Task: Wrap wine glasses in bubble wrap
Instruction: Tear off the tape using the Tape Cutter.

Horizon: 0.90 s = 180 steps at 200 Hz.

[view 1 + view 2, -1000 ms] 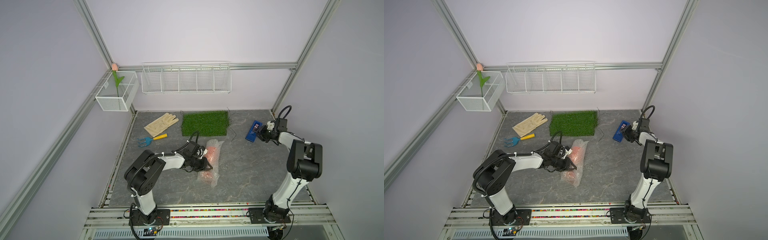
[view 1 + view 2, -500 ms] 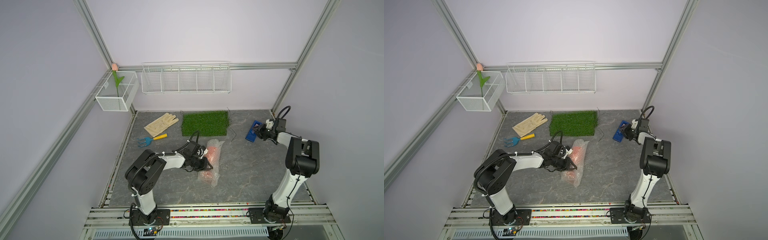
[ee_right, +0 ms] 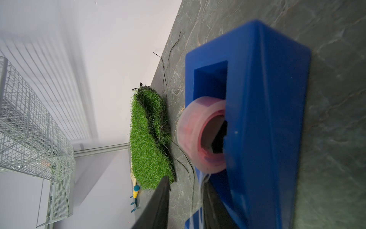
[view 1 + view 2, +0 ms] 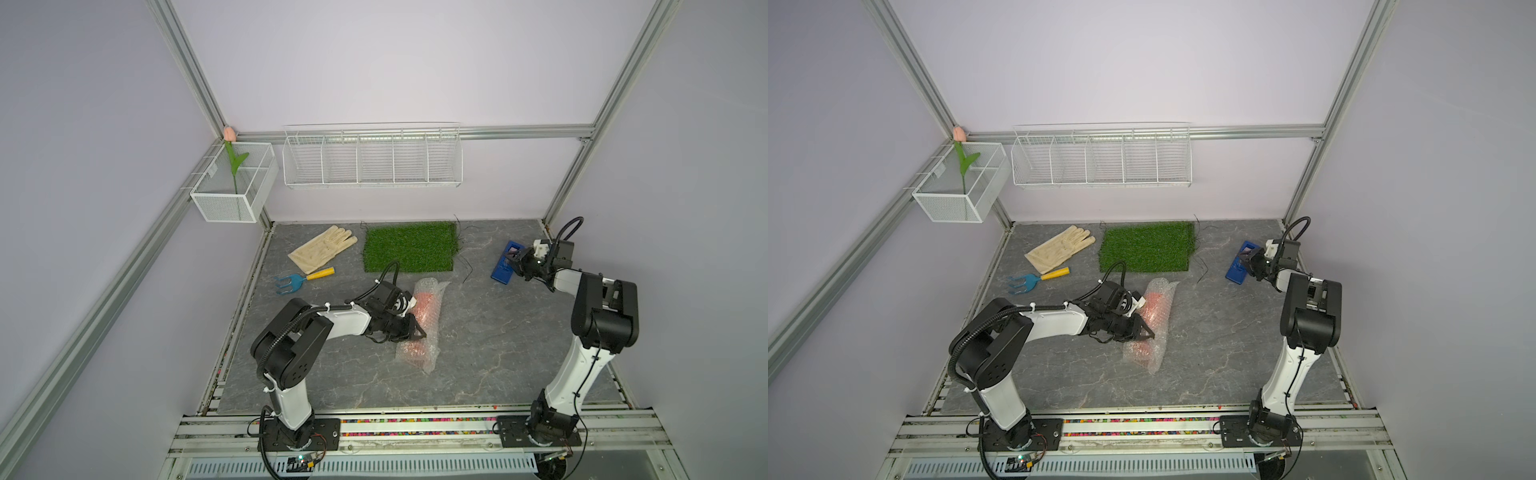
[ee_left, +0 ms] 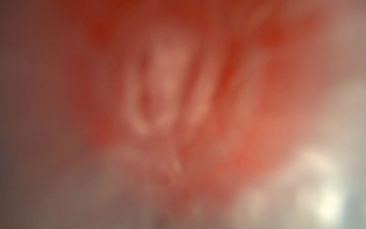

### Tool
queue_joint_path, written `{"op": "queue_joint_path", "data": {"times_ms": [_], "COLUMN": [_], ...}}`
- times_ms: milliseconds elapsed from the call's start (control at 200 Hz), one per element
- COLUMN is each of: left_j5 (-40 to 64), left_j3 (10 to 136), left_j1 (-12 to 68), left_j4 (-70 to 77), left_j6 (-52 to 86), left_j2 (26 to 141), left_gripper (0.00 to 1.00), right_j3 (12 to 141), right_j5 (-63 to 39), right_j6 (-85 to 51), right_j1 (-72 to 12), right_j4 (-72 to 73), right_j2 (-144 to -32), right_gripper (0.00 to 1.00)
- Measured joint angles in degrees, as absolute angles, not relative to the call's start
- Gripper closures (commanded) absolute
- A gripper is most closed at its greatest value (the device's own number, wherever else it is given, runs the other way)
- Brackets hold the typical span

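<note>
Tape dispenser (image 4: pixel 503 267) before part-open right gripper (image 4: pixel 516 264); left gripper (image 4: pixel 413 330) on bubble wrap (image 4: pixel 429 306), grip unclear.

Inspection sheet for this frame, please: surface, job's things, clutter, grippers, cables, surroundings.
Surface: grey marbled table.
Job's things: goblet lying rolled inside bubble wrap, mid-table.
Clutter: glove, rake and grass mat at the back; blue tape dispenser by the right arm.
Grippers: left gripper on the bubble wrap, grip unclear; right gripper open at the tape dispenser, tape strand between its jaws.
Cables: cable loops at both wrists; loose black strands beside the grass mat.
Surroundings: wire shelf; mesh basket holding a tulip.
</note>
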State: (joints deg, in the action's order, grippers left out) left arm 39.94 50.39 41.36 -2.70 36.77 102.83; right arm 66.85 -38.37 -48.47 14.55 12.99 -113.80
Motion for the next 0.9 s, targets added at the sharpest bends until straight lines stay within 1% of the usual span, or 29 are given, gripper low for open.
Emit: {"op": "queue_joint_path", "data": {"times_ms": [120, 385, 645, 900], "left_j5": [39.9, 39.9, 39.9, 39.9], "left_j3": [50.4, 50.4, 50.4, 50.4], "left_j1": [41.4, 41.4, 41.4, 41.4], "left_j4": [-2.7, -2.7, -2.7, -2.8], "left_j6": [36.8, 36.8, 36.8, 36.8], "left_j2": [102.8, 102.8, 102.8, 102.8], "left_gripper": [0.80, 0.80, 0.80, 0.80], "right_j3": [66.0, 64.7, 64.6, 64.5], "right_j5": [-38.9, -39.1, -39.0, -39.9], "right_j6": [-49.5, -51.2, -52.5, -53.4], "right_j1": [14.6, 14.8, 15.0, 15.6], "right_j4": [14.5, 15.7, 15.7, 14.7], "right_j2": [-113.8, -113.3, -112.4, -107.0], "right_gripper": [0.73, 0.93, 0.93, 0.93]}}
